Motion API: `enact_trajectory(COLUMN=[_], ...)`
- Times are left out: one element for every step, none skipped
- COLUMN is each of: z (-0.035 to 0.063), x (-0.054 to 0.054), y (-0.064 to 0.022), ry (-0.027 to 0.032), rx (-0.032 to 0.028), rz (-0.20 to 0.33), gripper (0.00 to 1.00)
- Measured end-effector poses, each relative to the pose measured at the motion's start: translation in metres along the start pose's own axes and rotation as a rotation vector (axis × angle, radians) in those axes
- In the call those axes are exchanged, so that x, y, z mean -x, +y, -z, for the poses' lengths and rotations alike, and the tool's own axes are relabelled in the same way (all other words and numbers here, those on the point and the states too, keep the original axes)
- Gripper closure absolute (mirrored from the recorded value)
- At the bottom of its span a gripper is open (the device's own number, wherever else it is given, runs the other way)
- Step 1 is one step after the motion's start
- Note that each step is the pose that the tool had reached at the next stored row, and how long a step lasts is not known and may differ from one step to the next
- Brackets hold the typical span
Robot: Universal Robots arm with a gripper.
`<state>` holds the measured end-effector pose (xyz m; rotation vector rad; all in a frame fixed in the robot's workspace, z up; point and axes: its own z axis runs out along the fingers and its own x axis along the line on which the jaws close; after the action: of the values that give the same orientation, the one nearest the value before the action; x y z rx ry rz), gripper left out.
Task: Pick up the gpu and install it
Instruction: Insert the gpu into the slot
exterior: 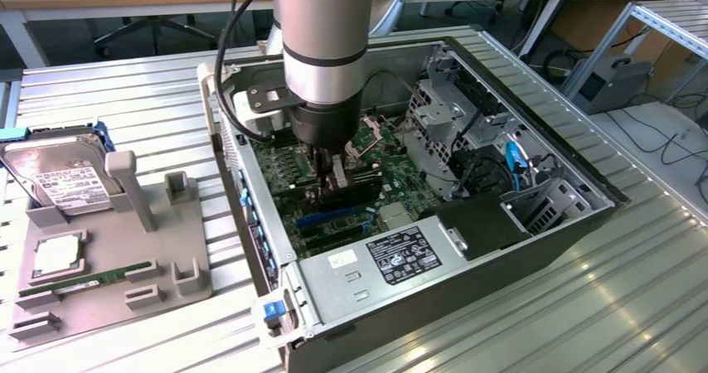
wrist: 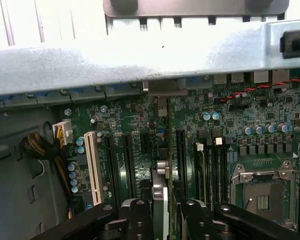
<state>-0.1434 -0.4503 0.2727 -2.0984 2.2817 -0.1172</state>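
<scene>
The gpu (wrist: 168, 150) is a thin dark card seen edge-on, standing upright between my gripper's fingers (wrist: 140, 215) over the green motherboard (wrist: 225, 130). Its silvery bracket end (wrist: 162, 92) sits against the case's rear wall. My gripper (wrist: 165, 212) is shut on the gpu. In the exterior view my gripper (exterior: 332, 182) reaches down into the open computer case (exterior: 553, 224), holding the dark gpu (exterior: 351, 197) just above the board's expansion slots, among black slots. Whether the card's edge touches a slot is not visible.
On the exterior view's left, a grey fixture (exterior: 111, 257) holds a hard drive (exterior: 61, 178), a CPU (exterior: 55, 257) and a green memory stick (exterior: 89, 280). In the case are a power supply (exterior: 376, 265), a drive cage (exterior: 453, 116), a white slot (wrist: 93, 165) and the CPU socket (wrist: 262, 192).
</scene>
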Motion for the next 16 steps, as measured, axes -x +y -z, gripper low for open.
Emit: enact_trajectory(z=[0.0, 0.0, -0.0001, -0.0001, 0.0001, -0.0001, -0.0001, -0.0001, -0.0001, -0.0001, -0.0001, -0.0001, -0.0001, -0.0002, -0.0002, -0.0002], x=[0.0, -0.0001, -0.0006, -0.0014, -0.0021, -0.0028, -0.0031, -0.0032, -0.0032, -0.0032, -0.0032, -0.0032, -0.0032, -0.0032, -0.0033, -0.0033], y=[0.0, 0.0, 0.0, -0.0001, 0.0, -0.0001, -0.0001, -0.0001, -0.0002, -0.0002, -0.0002, -0.0002, -0.0002, -0.0002, -0.0002, -0.0002], ry=[0.0001, 0.0002, 0.0001, 0.0003, 0.0006, 0.0002, 0.0002, 0.0001, 0.0002, 0.0001, 0.0002, 0.0002, -0.0002, -0.0009, -0.0021, -0.0036], rx=[0.0, 0.0, -0.0001, 0.0004, 0.0004, -0.0001, 0.0, -0.0001, 0.0, -0.0001, 0.0, -0.0001, 0.0, 0.0001, 0.0002, 0.0004], rz=[0.0, 0.0, 0.0, 0.0, 0.0, 0.0, 0.0, 0.0, 0.0, 0.0, 0.0, 0.0, 0.0, 0.0, 0.0, 0.0], gripper=[0.73, 0.73, 0.73, 0.73, 0.73, 0.73, 0.73, 0.73, 0.73, 0.73, 0.73, 0.73, 0.73, 0.73, 0.73, 0.73])
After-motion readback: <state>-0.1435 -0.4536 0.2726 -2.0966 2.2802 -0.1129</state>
